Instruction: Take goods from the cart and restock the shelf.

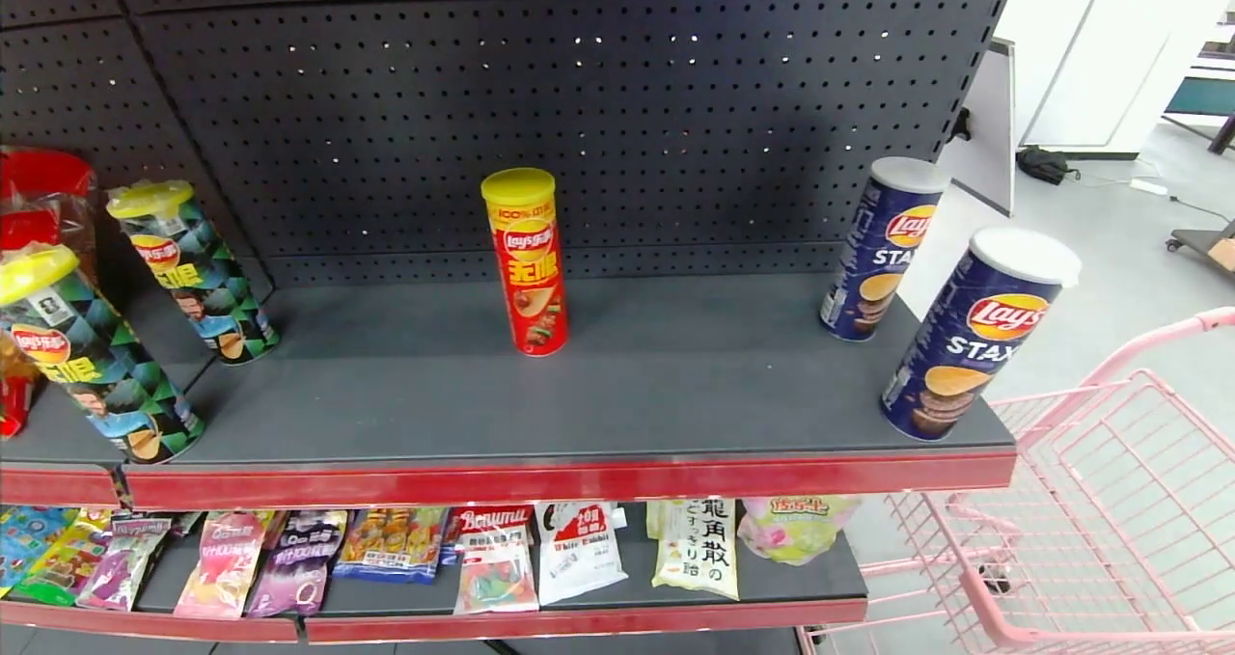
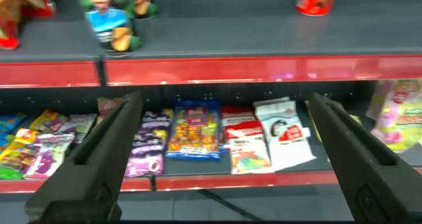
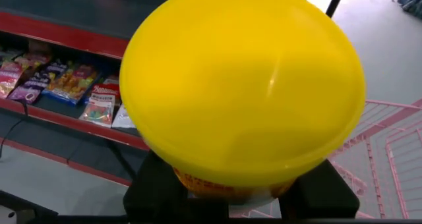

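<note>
My right gripper [image 3: 237, 194] is shut on a chip can whose yellow lid [image 3: 244, 85] faces the wrist camera; its body is hidden beneath the lid. The can hangs in front of the shelf's red edge [image 3: 59, 33], with the pink cart [image 3: 389, 145] to one side. My left gripper [image 2: 221, 112] is open and holds nothing, level with the lower shelf's snack bags [image 2: 198, 128]. On the upper shelf [image 1: 579, 385] a red can [image 1: 526, 264] stands mid-back, two blue cans [image 1: 880, 250] [image 1: 974, 337] at the right end, and two green-black cans [image 1: 198, 274] at the left.
The pink wire cart [image 1: 1110, 501] stands right of the shelf. Snack bags [image 1: 386, 544] line the lower shelf. Bare shelf lies between the red can and the blue cans, and ahead of the red can. A red bag [image 1: 39, 192] sits far left.
</note>
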